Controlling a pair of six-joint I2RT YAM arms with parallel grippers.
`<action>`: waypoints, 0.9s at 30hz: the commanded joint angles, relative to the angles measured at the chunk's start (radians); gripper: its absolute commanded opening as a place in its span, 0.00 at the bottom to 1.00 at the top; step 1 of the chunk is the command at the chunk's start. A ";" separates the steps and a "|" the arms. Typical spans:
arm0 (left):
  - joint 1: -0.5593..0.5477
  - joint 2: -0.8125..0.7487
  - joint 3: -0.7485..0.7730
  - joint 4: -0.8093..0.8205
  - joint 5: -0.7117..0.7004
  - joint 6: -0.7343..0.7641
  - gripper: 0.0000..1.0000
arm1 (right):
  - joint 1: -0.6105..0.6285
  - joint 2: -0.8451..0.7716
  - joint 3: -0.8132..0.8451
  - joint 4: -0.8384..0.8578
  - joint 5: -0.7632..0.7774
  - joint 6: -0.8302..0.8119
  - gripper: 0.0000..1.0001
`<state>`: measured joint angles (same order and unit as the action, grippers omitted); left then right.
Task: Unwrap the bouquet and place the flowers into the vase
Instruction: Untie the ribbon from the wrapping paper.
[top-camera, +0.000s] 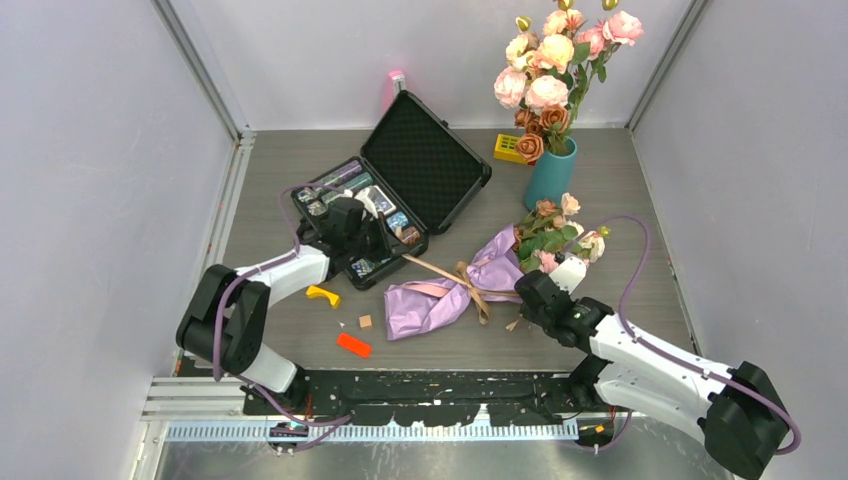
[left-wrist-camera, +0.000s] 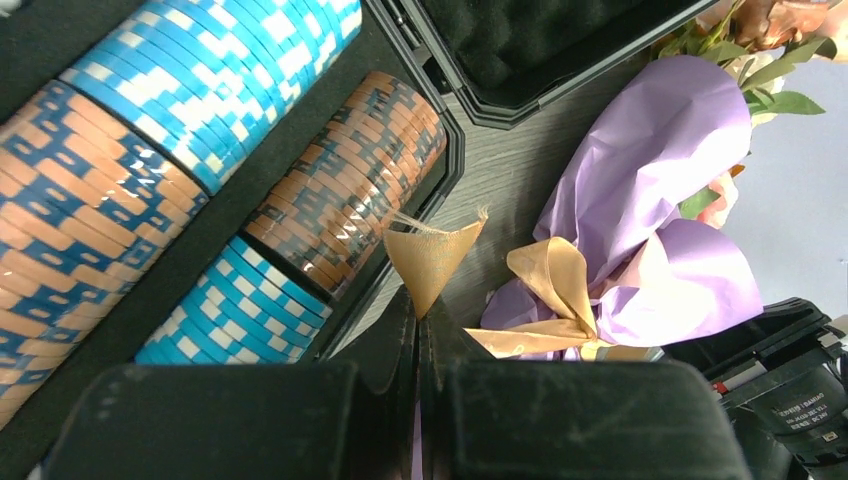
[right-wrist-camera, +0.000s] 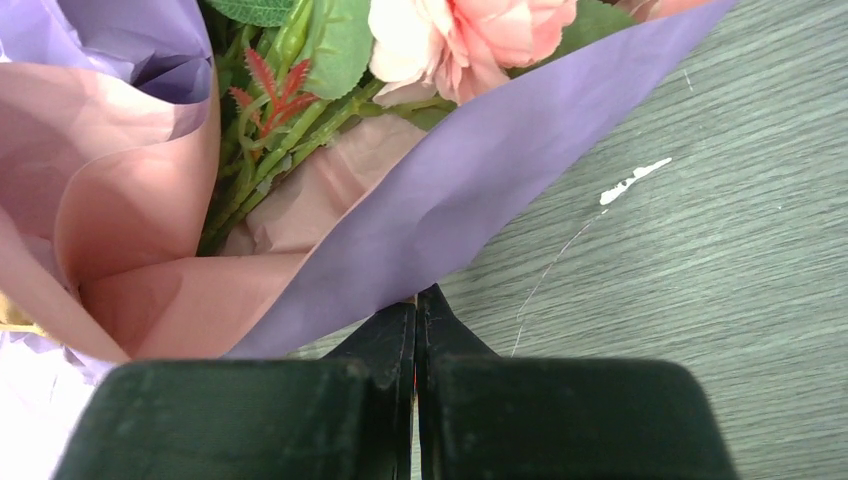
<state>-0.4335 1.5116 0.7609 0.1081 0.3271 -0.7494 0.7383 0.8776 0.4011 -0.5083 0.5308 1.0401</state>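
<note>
Bouquet – lying flat mid-table, between open case and right arm, flowers end toward vase. Table: grey wood-grain, plain pale walls around. Vase: teal, glossy, upright at back, holding big roses. Case: black, foam-lined lid, striped chips in rows. Wrapper crinkled lilac, pink lining. Left gripper clenched on frayed tan ribbon end. Right gripper closed, tips at lilac paper edge – grip on it unclear.
</note>
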 joint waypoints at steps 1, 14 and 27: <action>0.029 -0.054 -0.008 0.004 0.012 0.025 0.00 | -0.042 -0.032 -0.013 0.011 -0.005 -0.015 0.00; 0.115 -0.141 -0.042 -0.031 0.026 0.036 0.00 | -0.197 -0.090 -0.017 0.011 -0.115 -0.056 0.00; 0.233 -0.236 -0.089 -0.059 0.058 0.018 0.00 | -0.336 -0.138 -0.018 0.011 -0.209 -0.083 0.00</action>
<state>-0.2344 1.3270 0.6788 0.0532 0.3641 -0.7326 0.4339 0.7540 0.3798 -0.5087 0.3309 0.9756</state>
